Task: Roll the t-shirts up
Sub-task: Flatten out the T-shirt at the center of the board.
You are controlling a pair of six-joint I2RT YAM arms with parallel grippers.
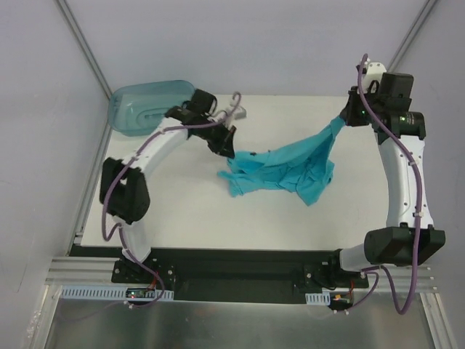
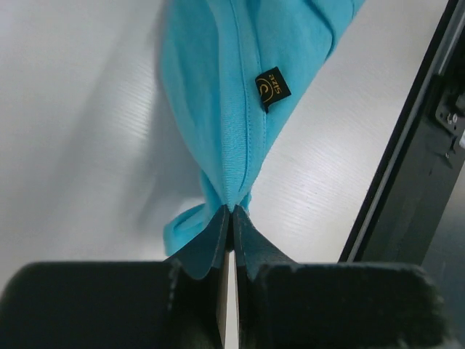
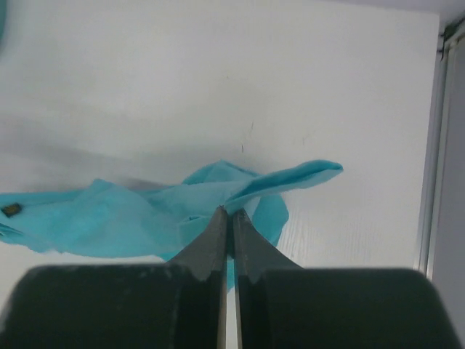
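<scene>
A teal t-shirt (image 1: 287, 167) hangs crumpled between my two grippers over the middle of the white table (image 1: 203, 211). My left gripper (image 1: 227, 147) is shut on its left end; in the left wrist view (image 2: 232, 211) the hem and a small black label (image 2: 272, 88) show just beyond the fingertips. My right gripper (image 1: 347, 118) is shut on the shirt's right end and holds it raised at the back right. In the right wrist view (image 3: 229, 212) the fabric (image 3: 131, 218) trails off to the left, and a fold sticks out to the right.
A translucent blue-green plastic tub (image 1: 145, 106) stands at the table's back left corner, close behind the left arm. The black rail (image 1: 240, 258) runs along the near edge.
</scene>
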